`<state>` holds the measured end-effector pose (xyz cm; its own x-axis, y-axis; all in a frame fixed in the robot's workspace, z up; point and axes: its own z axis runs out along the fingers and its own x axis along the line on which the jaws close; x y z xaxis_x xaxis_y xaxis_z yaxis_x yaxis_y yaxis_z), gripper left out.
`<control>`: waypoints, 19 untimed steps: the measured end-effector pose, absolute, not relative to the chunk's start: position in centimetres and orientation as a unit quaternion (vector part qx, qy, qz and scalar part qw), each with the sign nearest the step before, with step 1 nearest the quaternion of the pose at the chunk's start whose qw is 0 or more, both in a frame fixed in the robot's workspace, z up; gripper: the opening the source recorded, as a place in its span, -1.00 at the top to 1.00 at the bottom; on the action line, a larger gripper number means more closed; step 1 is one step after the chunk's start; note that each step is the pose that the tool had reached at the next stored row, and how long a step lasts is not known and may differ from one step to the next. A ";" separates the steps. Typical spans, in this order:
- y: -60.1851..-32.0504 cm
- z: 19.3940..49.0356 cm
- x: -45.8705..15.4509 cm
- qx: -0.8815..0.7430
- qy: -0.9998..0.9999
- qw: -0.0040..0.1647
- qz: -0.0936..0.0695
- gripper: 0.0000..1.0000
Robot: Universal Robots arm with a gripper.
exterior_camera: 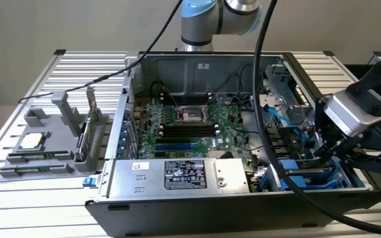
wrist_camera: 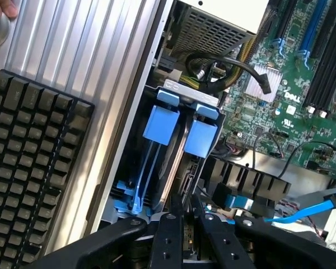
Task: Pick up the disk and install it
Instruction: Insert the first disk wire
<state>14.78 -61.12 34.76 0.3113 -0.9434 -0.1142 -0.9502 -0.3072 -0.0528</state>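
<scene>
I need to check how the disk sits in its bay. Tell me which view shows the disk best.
The wrist view: it looks straight down at the disk standing on edge between its blue carrier tabs in the bay, with the claw nearly shut just above it. In the exterior view the arm and cables cover most of that corner; blue carrier plastic shows there.

- Green printed motherboard [wrist_camera: 294, 95] inside the open computer case is carrying a white "DELL" mark [wrist_camera: 286, 93] beside a small finned silver heatsink; the letters are running sideways.
- Same green motherboard [exterior_camera: 197, 124] in the exterior view is showing a white logo [exterior_camera: 208, 144] near its front edge, likely Dell, though too small to confirm.
- Large silver metal box [exterior_camera: 177, 176] at the case front is wearing a black-and-white label [exterior_camera: 185, 174] with rows of small white compliance symbols and print; none of it is reading clearly.
- Small white sticker [exterior_camera: 139, 166] on the same box is bearing a dark mark, illegible.
- Small sticker [exterior_camera: 204, 64] on the grey rear case wall is staying unreadable.
</scene>
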 end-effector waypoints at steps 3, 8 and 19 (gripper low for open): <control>-61.1 34.8 14.8 -0.801 0.595 0.055 0.030 0.66; -60.9 34.8 14.8 -0.798 0.600 0.044 0.037 0.66; -60.5 34.7 14.7 -0.792 0.609 0.027 0.042 0.66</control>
<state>14.74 -60.48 34.75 0.2555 -0.9618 -0.0982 -0.9662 -0.2575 0.0084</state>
